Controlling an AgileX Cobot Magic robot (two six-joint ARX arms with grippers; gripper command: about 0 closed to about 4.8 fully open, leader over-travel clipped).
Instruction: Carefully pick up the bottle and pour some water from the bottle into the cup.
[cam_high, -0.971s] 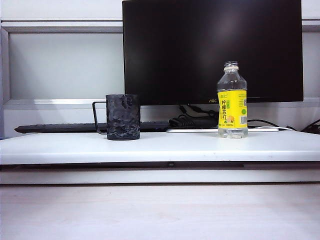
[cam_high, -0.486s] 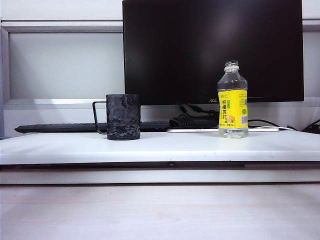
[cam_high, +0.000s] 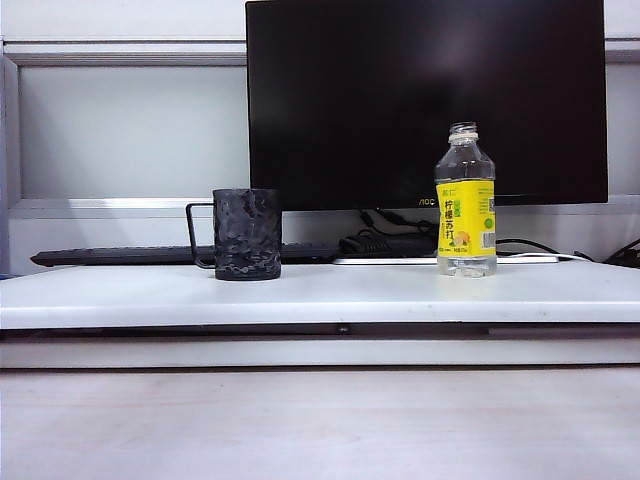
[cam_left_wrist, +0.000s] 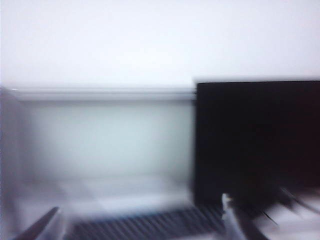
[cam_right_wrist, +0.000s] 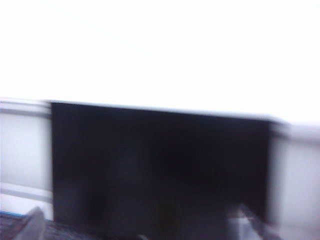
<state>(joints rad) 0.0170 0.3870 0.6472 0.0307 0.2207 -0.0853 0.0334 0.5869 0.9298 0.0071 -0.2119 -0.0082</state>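
Note:
The dark, bumpy cup (cam_high: 246, 235) stands on the white shelf (cam_high: 320, 297) left of the middle, its thin wire handle pointing left. To the right stands the clear bottle (cam_high: 465, 205), upright, uncapped, with a yellow label; the water in it barely shows. Neither gripper appears in the exterior view. The left wrist view is blurred; my left gripper (cam_left_wrist: 137, 220) shows two fingertips far apart with nothing between them. In the blurred right wrist view, my right gripper (cam_right_wrist: 140, 222) also stands open and empty. Cup and bottle cannot be made out in either wrist view.
A large black monitor (cam_high: 425, 100) stands behind the cup and bottle. A dark keyboard (cam_high: 120, 255) and cables (cam_high: 380, 241) lie at its foot. Below the shelf's front edge lies a pale wooden tabletop (cam_high: 320, 425).

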